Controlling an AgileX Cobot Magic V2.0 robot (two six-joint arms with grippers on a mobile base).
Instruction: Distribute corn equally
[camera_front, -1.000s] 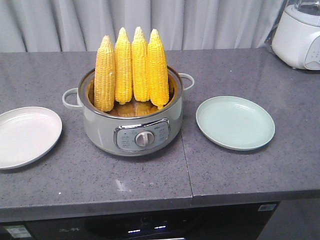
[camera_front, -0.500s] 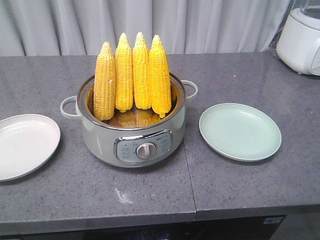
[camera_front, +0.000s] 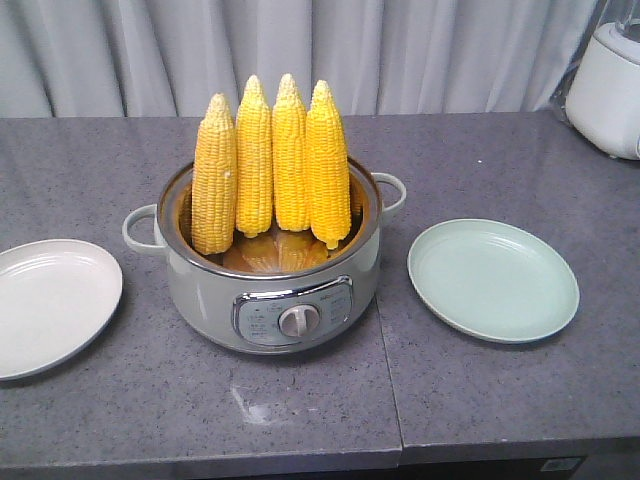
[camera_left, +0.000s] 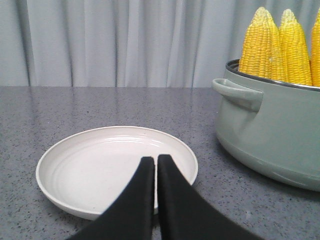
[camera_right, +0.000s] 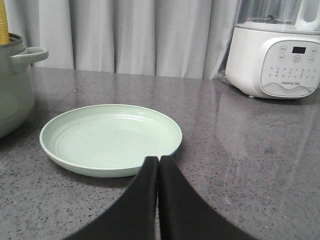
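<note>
Grey stone counter (camera_front: 480, 400) before a pale curtain (camera_front: 400, 50): both claws closed and empty, all the corn in the pot.

The left claw (camera_left: 156, 159) has its two dark fingers pressed together, holding nothing, low over the counter and pointing at the near rim of the white plate (camera_left: 75, 170). The right claw (camera_right: 159, 159) is closed and empty in the same way, aimed at the near rim of the green plate (camera_right: 110, 135). Between the plates stands the grey-green pot (camera_front: 200, 290), and four cobs of corn (camera_front: 270, 155) stand upright in it, side by side, tips up. A white blender (camera_right: 280, 60) sits at the far right. Compared with a second ago, everything lies lower in the front view and the blender is cut off more by the edge. The layout on the counter is unchanged.
</note>
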